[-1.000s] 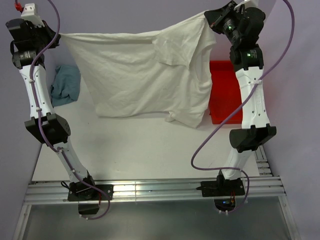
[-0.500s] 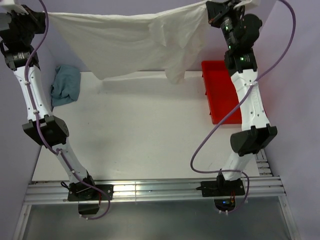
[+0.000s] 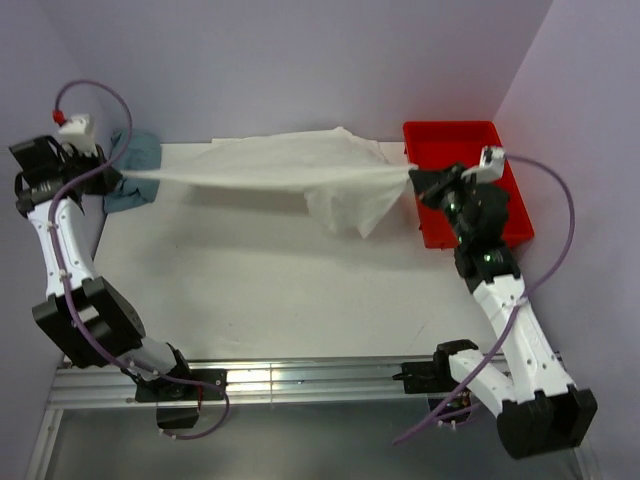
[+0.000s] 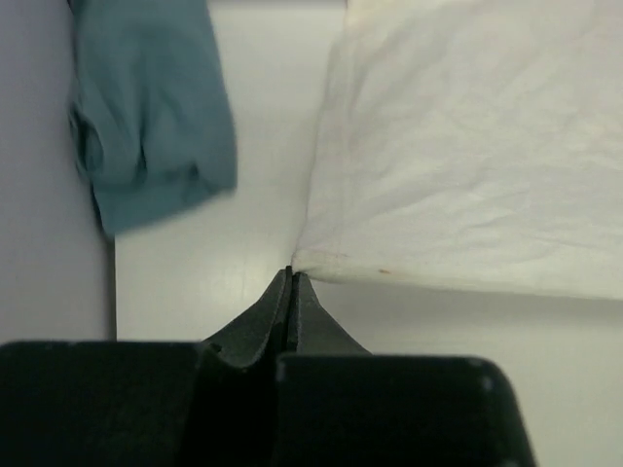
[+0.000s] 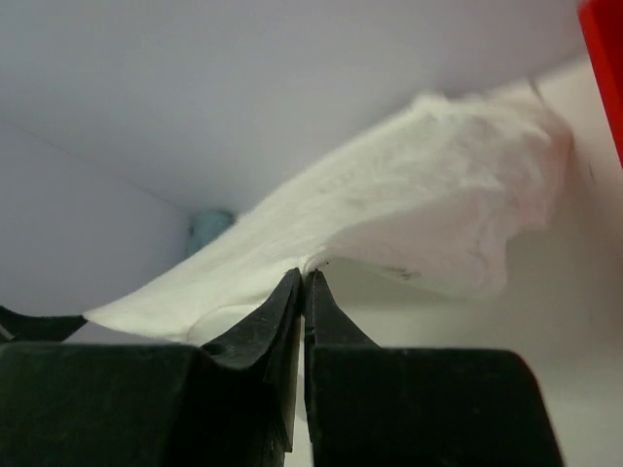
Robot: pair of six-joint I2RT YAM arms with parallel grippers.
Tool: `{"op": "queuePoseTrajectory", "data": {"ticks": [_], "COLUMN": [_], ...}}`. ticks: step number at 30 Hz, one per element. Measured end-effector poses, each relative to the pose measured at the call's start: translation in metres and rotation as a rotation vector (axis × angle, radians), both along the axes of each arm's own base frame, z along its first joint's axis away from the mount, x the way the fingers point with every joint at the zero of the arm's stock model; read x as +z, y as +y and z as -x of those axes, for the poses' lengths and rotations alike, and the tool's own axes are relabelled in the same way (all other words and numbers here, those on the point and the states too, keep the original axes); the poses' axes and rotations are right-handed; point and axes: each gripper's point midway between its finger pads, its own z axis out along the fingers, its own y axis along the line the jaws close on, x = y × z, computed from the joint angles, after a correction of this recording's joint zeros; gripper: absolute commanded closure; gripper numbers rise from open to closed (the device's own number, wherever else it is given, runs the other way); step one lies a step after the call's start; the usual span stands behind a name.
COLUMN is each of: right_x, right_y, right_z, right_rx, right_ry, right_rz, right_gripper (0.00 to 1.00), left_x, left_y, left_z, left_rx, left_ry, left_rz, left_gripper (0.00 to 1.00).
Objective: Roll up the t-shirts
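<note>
Clamped on the wrinkly cream t-shirt (image 3: 280, 165), the left gripper (image 3: 119, 180) and right gripper (image 3: 413, 178) now hold it lower than before, stretched out.

Red bin and a teal cloth on the white bench

The red bin (image 3: 455, 148) sat at the far right corner of the bench (image 3: 280, 290), by the purple wall (image 3: 300, 60). The crumpled teal cloth (image 3: 143, 152) lay bunched at the far left, well apart from the bin. An aluminium rail (image 3: 300, 380) ran along the near edge.
</note>
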Motion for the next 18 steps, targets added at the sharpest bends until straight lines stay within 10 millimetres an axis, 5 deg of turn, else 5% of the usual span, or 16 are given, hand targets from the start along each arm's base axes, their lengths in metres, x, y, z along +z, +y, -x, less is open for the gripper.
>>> {"op": "queuePoseTrajectory", "data": {"ticks": [6,9,13,18], "right_x": [-0.152,-0.204,-0.234,-0.244], "right_y": [0.012,0.015,0.013,0.008], "right_z": [0.074,0.106,0.134,0.146], "right_rx": [0.029,0.039,0.023,-0.002], "right_ry": [0.305,0.422,0.52,0.568], "right_rz": [-0.078,-0.106,-0.126,-0.127], "right_gripper": [1.0,1.0,1.0,1.0], "left_x": [-0.106,-0.155,-0.19,-0.198], "left_y": [-0.023,-0.031,-0.022,-0.006], "left_z": [0.106,0.148,0.187,0.206], "left_rx": [-0.091,-0.144,-0.164,-0.166], "left_ry": [0.263,0.391,0.515,0.561], "left_rz": [-0.127,-0.159,-0.172,-0.185], "left_gripper": [1.0,1.0,1.0,1.0]}}
